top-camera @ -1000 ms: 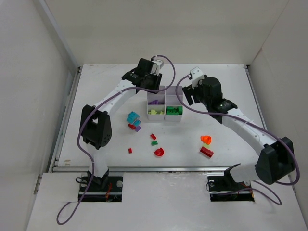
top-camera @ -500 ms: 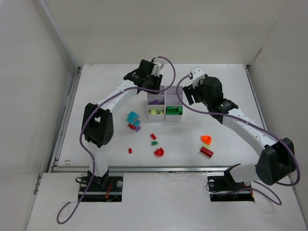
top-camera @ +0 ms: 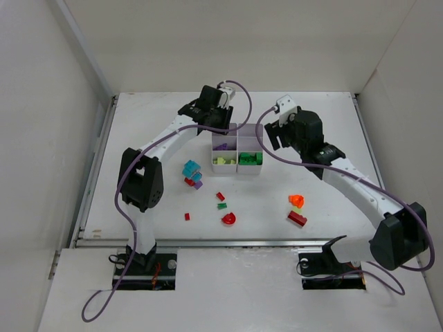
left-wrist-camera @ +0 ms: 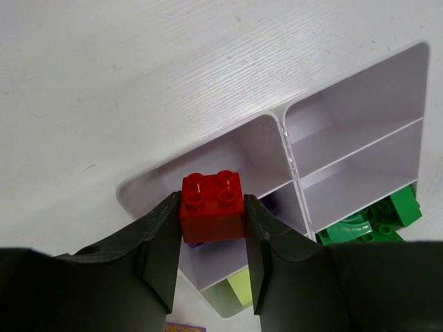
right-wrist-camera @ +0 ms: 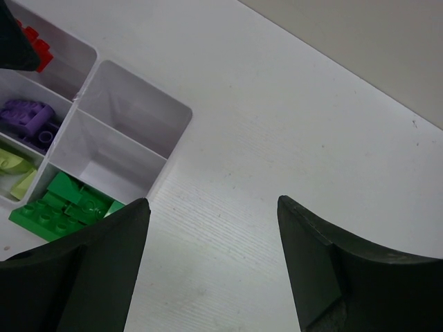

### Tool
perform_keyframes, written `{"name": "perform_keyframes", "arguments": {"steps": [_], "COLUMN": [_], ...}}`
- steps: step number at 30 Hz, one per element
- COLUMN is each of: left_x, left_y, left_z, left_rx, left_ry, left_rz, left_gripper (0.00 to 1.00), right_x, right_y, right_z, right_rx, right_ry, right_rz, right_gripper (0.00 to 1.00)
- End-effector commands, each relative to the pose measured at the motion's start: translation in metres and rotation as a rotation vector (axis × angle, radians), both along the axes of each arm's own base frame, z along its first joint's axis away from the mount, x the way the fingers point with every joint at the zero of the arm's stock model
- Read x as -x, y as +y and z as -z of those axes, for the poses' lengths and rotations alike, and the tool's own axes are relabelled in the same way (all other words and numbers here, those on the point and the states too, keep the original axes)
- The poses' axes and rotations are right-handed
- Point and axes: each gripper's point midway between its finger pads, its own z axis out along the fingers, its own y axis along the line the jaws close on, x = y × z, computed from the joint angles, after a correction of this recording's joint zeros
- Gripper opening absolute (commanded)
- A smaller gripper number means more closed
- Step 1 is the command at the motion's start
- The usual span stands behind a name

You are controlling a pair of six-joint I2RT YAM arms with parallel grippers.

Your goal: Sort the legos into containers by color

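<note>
The white six-compartment tray (top-camera: 237,151) stands at the table's middle. My left gripper (left-wrist-camera: 211,202) is shut on a red brick (left-wrist-camera: 212,206) and holds it above the tray's far left compartment (left-wrist-camera: 228,149); in the top view this gripper (top-camera: 220,124) is at the tray's far left corner. The tray holds purple bricks (right-wrist-camera: 28,117), yellow-green bricks (right-wrist-camera: 14,173) and green bricks (right-wrist-camera: 62,204). My right gripper (right-wrist-camera: 211,202) is open and empty over bare table, right of the tray (right-wrist-camera: 76,104). The top view shows this gripper (top-camera: 273,138) too.
Loose bricks lie nearer the bases: a cyan one (top-camera: 190,168) with red and purple pieces beside it, small red (top-camera: 220,196) and green (top-camera: 222,205) ones, a red round piece (top-camera: 229,218), an orange one (top-camera: 296,200) and a red one (top-camera: 297,219).
My right gripper has shifted slightly to the right, away from the tray. My left gripper stays over the tray's far left corner with the red brick.
</note>
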Motion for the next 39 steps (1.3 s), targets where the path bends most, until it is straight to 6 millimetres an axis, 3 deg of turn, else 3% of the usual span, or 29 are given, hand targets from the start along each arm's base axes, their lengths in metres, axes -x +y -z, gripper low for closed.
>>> {"name": "perform_keyframes", "arguments": {"steps": [1,2,6,10,17,18,22,23,25,26,33,39], "left_x": [-0.008,-0.008,-0.005,-0.003,0.001,-0.001,0.018,0.024,0.037,0.048,0.114,0.149], "left_y": [0.001,0.001,-0.001,-0.003,-0.004,-0.007,-0.003,0.002,0.015,0.031,0.08,0.103], "left_z": [-0.012,-0.012,-0.006,-0.012,-0.031,-0.048,-0.078,-0.092,-0.099,-0.108,-0.081,-0.041], "left_rx": [0.016,0.016,0.021,0.032,0.056,0.079,0.037,0.018,-0.046,-0.116,-0.275,-0.345], "left_ry": [-0.035,-0.035,-0.01,-0.017,-0.033,-0.062,-0.104,-0.131,-0.143,-0.166,-0.042,0.049], "left_rz": [-0.03,-0.03,-0.013,-0.006,0.009,0.017,0.116,0.141,0.183,0.212,0.285,0.341], "left_gripper": [0.04,0.19,0.54,0.66,0.67,0.67,0.69,0.77,0.93,1.0,1.0,0.97], "right_x": [-0.003,-0.003,-0.001,0.001,0.006,0.007,0.011,0.013,0.014,0.015,0.025,0.04], "right_y": [-0.004,-0.004,-0.005,-0.004,-0.004,-0.004,-0.004,-0.001,0.004,0.004,0.031,0.05], "right_z": [-0.02,-0.02,-0.019,-0.023,-0.034,-0.038,-0.046,-0.044,-0.051,-0.048,-0.049,-0.054], "right_rx": [-0.039,-0.039,-0.039,-0.046,-0.069,-0.082,-0.093,-0.094,-0.113,-0.108,-0.111,-0.118], "right_ry": [-0.063,-0.063,-0.063,-0.07,-0.093,-0.1,-0.116,-0.106,-0.105,-0.094,-0.09,-0.095], "right_rz": [0.02,0.02,0.02,0.011,0.005,0.008,-0.003,-0.019,-0.046,-0.046,-0.114,-0.173], "right_gripper": [0.8,0.8,0.8,0.8,0.8,0.8,0.81,0.81,0.83,0.83,0.84,0.86]}}
